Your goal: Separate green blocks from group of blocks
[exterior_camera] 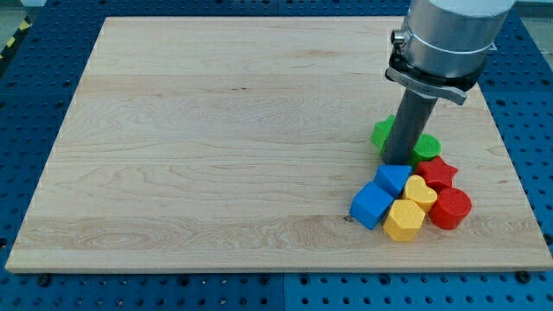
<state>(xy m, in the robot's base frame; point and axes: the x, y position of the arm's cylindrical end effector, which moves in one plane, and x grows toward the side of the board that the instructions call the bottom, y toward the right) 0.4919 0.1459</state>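
A cluster of blocks sits at the view's lower right of the wooden board (216, 130). Two green blocks lie at its top: one (382, 133) left of the rod, partly hidden, and a round one (426, 147) right of it. Below them are a red star (437, 173), a blue block (393, 178), a yellow block (421, 191), a red cylinder (450, 209), a blue cube (371, 206) and a yellow hexagon (403, 220). My tip (397, 162) stands between the two green blocks, just above the blue block.
The board lies on a blue perforated table (536, 104). The arm's grey body (449, 39) hangs over the board's upper right corner. The cluster lies near the board's right and bottom edges.
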